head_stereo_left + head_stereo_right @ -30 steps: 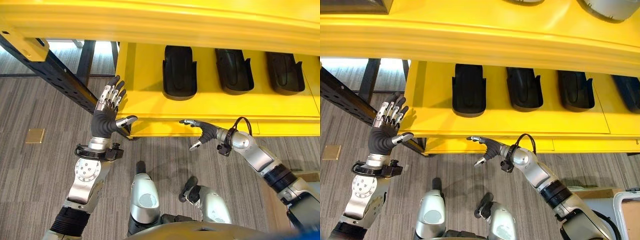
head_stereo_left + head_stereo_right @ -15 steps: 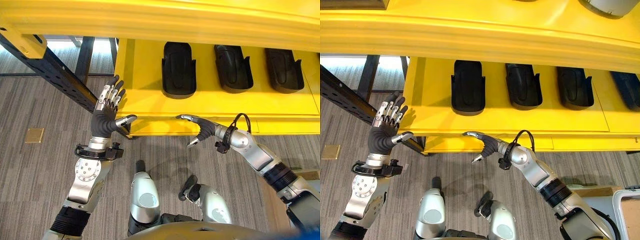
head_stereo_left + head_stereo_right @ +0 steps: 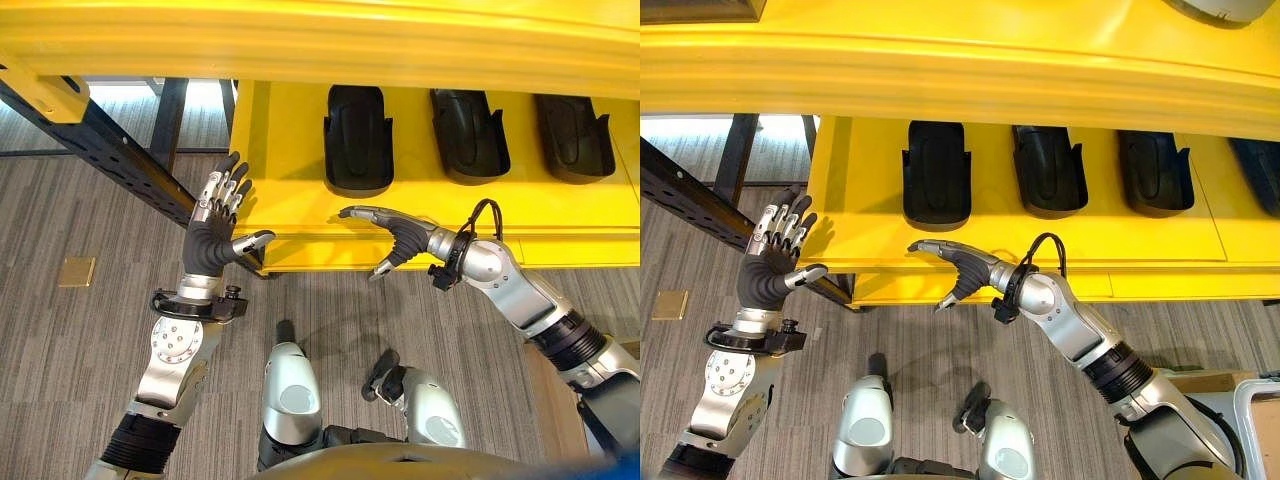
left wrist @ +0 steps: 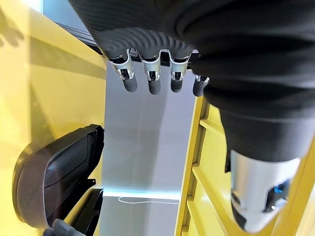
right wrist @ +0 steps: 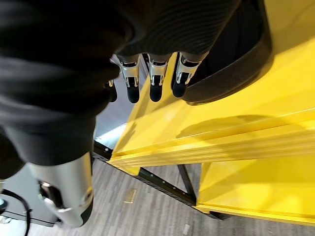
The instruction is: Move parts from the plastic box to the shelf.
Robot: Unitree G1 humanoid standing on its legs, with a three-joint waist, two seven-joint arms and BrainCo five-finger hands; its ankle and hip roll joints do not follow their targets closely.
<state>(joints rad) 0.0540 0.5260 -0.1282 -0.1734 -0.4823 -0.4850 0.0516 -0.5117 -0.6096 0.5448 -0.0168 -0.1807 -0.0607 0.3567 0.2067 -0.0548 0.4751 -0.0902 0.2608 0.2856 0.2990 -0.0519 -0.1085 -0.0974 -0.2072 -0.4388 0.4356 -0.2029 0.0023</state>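
I see the yellow shelf (image 3: pixel 300 190) with 4 black parts (image 3: pixel 357 139) lying in a row on its lower level. My right robot hand (image 3: pixel 385 226) reaches over the shelf's front edge, just below the leftmost part, fingers straight and spread, holding nothing. My left robot hand (image 3: pixel 218 222) is raised upright beside the shelf's left end, next to a dark perforated beam (image 3: pixel 110 150), fingers spread, thumb out, also empty. Grey striped floor (image 3: pixel 60 330) lies beneath.
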